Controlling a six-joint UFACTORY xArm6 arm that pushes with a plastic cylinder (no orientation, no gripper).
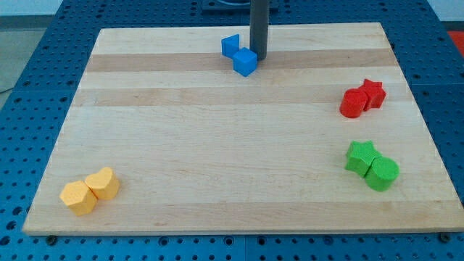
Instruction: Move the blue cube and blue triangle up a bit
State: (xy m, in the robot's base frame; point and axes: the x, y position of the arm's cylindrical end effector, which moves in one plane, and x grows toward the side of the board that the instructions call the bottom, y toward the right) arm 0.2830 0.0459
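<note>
Camera view: nearest me, two yellow blocks [90, 192] touch at the bottom left. Farther up, near the top edge, blue cube [245, 61] touches blue triangle [230, 46]; my tip [259, 57], a jawless rod, stands just right of the cube.

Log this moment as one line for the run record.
my tip: right of blue cube, touching | blue triangle: against cube's upper left | both near wooden board top edge
</note>
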